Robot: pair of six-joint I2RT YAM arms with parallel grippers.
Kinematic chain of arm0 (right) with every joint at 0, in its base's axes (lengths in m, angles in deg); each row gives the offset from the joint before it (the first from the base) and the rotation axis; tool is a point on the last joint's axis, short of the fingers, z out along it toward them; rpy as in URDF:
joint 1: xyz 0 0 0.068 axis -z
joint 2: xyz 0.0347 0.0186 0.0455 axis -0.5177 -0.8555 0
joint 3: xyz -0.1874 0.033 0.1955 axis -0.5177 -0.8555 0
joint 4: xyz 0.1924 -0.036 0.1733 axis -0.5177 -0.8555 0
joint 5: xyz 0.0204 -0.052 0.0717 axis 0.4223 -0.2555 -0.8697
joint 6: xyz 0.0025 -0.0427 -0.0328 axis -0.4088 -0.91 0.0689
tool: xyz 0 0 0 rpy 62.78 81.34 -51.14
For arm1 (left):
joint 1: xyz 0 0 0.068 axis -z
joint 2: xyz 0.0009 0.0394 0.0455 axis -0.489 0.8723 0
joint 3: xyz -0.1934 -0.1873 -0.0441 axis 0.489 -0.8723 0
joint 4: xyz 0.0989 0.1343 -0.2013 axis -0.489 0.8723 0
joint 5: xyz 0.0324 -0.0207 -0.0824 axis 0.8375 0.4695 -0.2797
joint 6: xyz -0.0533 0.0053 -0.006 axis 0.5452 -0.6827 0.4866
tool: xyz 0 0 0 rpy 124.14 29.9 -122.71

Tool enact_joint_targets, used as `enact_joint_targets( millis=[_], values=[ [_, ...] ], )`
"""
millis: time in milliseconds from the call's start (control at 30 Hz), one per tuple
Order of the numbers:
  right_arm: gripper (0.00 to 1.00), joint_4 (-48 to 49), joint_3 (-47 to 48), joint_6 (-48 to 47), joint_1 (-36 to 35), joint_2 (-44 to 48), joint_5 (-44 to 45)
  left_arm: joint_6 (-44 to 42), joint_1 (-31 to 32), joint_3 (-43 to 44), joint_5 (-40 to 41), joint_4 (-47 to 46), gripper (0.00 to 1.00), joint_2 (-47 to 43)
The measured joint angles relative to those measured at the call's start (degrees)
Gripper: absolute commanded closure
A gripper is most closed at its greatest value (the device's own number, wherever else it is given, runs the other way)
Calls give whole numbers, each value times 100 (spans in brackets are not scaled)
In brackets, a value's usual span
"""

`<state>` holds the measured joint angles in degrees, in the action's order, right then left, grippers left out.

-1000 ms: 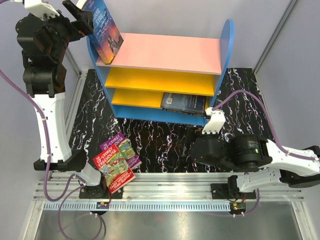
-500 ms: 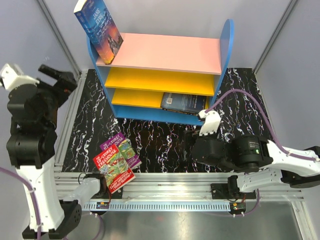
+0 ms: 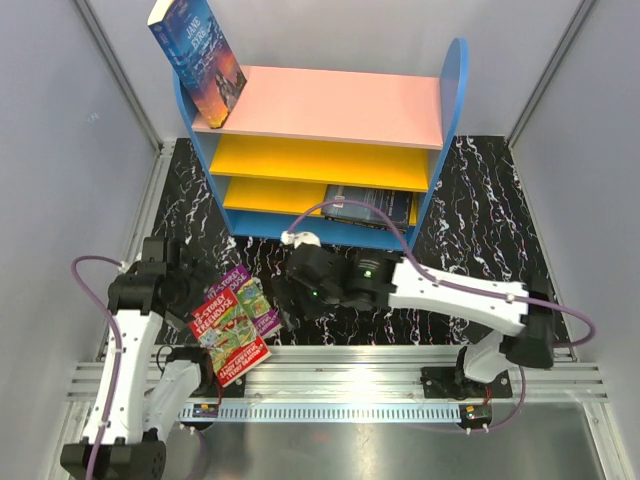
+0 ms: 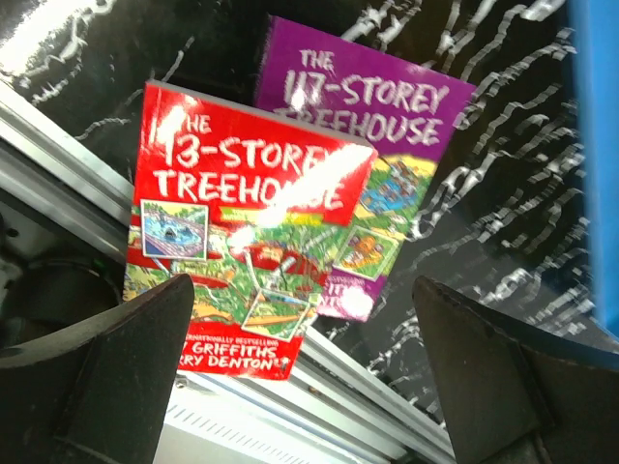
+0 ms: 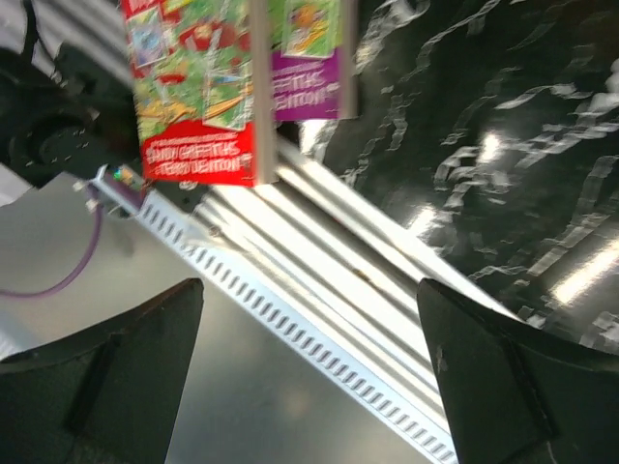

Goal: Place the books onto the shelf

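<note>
**Though Jaws Stood Wide, Nothing Was Held**

Where the black marbled tabletop (image 3: 480,200) met the metal rail (image 3: 350,365), the red cartoon-covered paperback (image 3: 228,335) (image 4: 242,251) (image 5: 189,106) lay overlapping the purple paperback (image 3: 264,312) (image 4: 387,106) (image 5: 305,68). The left gripper (image 3: 190,285) (image 4: 302,285) hovered above them, wide and empty. The right gripper (image 3: 290,300) (image 5: 309,285), equally wide, hung just beside. The blue-orange "Jane Eyre" paperback (image 3: 200,55) stood on the blue-sided bookcase (image 3: 455,90), on its pink top board (image 3: 330,105). A dark blue book (image 3: 368,205) lay on the lower yellow board.
</note>
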<state>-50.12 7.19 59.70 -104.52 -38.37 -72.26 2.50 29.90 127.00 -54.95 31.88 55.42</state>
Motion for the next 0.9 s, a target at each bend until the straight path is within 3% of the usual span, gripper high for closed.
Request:
enact_joint_targets(
  millis=[200,400,633,900],
  values=[
    [1,1158,-136,190,391,-1001,-1825,61,0,-105,-214,28,1,-420],
    [1,2804,-1169,1165,658,-1589,-3104,-37,0,-164,-306,4,1,-367],
    [1,4107,-1941,2173,673,-1996,-3598,-221,2,-164,-319,-17,1,-369],
    [3,5436,-2039,2879,750,-2667,-3668,-610,0,-76,-328,-28,1,-186]
  ],
)
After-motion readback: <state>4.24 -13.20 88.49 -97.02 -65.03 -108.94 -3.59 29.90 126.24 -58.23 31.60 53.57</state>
